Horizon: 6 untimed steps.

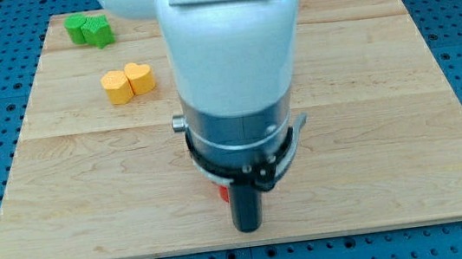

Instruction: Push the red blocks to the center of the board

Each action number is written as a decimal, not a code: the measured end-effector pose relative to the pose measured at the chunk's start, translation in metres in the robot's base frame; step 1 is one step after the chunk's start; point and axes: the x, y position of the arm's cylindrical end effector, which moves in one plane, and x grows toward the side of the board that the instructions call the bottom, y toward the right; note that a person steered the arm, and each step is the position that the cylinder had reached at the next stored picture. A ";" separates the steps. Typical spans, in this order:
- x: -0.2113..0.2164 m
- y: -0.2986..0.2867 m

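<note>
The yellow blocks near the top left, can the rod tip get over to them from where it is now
Probably yes. My tip sits near the board's bottom edge, and the bare wood between it and the two yellow blocks holds nothing. Only a sliver of red shows beside the rod, off that path.

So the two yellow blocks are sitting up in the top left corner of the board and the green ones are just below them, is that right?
Not quite: the colours are swapped. In the camera view the green blocks sit in the board's top left corner, and the yellow blocks lie just below them, slightly to the right. My tip is far from both, near the view's bottom centre.
</note>
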 end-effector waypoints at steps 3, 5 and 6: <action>-0.039 -0.028; -0.093 -0.030; -0.129 -0.033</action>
